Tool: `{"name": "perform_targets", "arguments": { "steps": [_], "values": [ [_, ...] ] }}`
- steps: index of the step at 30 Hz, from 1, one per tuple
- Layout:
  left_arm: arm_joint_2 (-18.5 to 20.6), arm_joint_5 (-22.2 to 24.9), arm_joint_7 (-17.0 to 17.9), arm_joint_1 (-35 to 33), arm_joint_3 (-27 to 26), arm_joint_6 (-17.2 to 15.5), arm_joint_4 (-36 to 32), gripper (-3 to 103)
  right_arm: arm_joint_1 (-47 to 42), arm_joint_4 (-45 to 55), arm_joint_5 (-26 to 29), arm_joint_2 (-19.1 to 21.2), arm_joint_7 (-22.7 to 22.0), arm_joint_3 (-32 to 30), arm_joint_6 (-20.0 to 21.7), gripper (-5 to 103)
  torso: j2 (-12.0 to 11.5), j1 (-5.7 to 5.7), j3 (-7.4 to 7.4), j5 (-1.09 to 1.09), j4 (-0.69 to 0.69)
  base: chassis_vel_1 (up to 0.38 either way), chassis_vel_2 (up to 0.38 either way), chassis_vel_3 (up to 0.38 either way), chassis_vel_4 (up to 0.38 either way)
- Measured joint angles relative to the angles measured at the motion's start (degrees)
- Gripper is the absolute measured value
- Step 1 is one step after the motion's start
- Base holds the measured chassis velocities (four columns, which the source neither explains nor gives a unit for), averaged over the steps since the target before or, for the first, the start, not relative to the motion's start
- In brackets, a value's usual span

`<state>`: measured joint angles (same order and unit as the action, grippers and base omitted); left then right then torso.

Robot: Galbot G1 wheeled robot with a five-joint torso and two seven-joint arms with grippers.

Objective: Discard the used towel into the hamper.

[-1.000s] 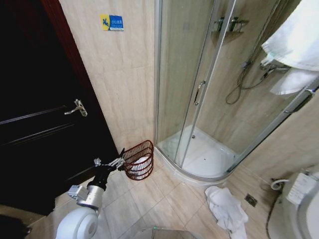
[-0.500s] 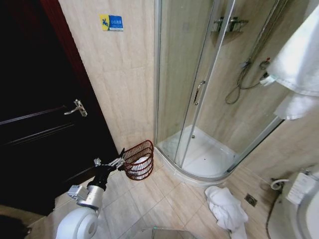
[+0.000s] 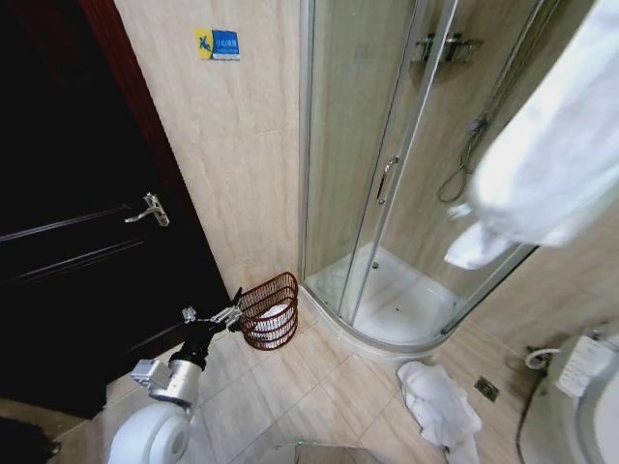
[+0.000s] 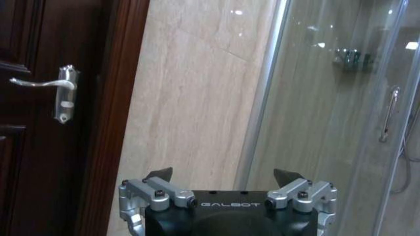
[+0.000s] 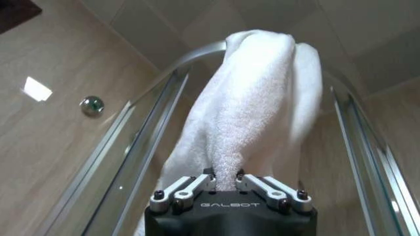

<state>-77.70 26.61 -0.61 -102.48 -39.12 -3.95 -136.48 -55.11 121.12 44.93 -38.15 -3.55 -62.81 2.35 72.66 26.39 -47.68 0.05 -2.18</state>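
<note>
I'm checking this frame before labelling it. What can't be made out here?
- Head view: the right gripper, out of frame beyond the blurred white towel that the frame edge cuts off.
- Head view: the contents of the hamper, something white behind its wires.
- Right wrist view: the towel's upper end, running away from the right gripper.

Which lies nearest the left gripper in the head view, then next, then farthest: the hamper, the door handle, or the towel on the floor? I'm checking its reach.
From the left gripper:
1. Hamper, right beside it by the wall.
2. Door handle, above it on the dark door.
3. Floor towel, across the tiles near the shower.
</note>
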Motion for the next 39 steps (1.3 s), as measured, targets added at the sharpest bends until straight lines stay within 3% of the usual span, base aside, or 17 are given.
{"name": "perform_targets", "arguments": {
  "steps": [1, 4, 5, 11, 19, 33, 39],
  "values": [
    [0.0, 0.0, 0.0, 0.0, 0.0, 0.0, 0.0, 100, -4.0, 1.5, -1.8, -3.1, 0.7, -0.9, -2.7, 9, 0.0, 0.0, 0.0, -0.09, -0.01, 0.0, 0.0, 0.0, 0.0],
    [0.0, 0.0, 0.0, 0.0, 0.0, 0.0, 0.0, 100, -8.1, 2.8, -4.1, -7.3, 1.2, -1.2, -5.5, 9, 0.0, 0.0, 0.01, -0.12, -0.01, 0.0, 0.0, 0.0, 0.0],
    [0.0, 0.0, 0.0, 0.0, 0.0, 0.0, 0.0, 100, -10.0, 3.3, -5.0, -9.5, 1.6, -1.3, -6.5, 9, 0.0, 0.0, 0.01, -0.02, 0.0, 0.0, 0.0, 0.0, 0.0],
    [0.0, 0.0, 0.0, 0.0, 0.0, 0.0, 0.0, 100, -17.6, 5.2, -10.7, -20.2, 3.6, -0.2, -10.4, 9, 0.0, 0.0, 0.0, -0.02, 0.0, 0.0, 0.0, 0.0, 0.0],
    [0.0, 0.0, 0.0, 0.0, 0.0, 0.0, 0.0, 100, -22.3, 6.7, -17.9, -28.5, 5.1, 4.0, -14.1, 9, 0.0, 0.0, 0.0, -0.05, -0.01, 0.0, 0.0, 0.0, 0.0],
    [0.0, 0.0, 0.0, 0.0, 0.0, 0.0, 0.0, 100, -26.3, 6.9, -28.3, -37.5, 5.4, 11.0, -19.0, 9, 0.0, 0.0, 0.0, -0.06, -0.01, 0.0, 0.0, 0.0, 0.0],
    [0.0, 0.0, 0.0, 0.0, 0.0, 0.0, 0.0, 100, -26.9, 6.5, -30.3, -39.3, 5.5, 12.4, -19.8, 9, 0.0, 0.0, 0.0, -0.06, -0.01, 0.0, 0.0, 0.0, 0.0]
  ]
}}
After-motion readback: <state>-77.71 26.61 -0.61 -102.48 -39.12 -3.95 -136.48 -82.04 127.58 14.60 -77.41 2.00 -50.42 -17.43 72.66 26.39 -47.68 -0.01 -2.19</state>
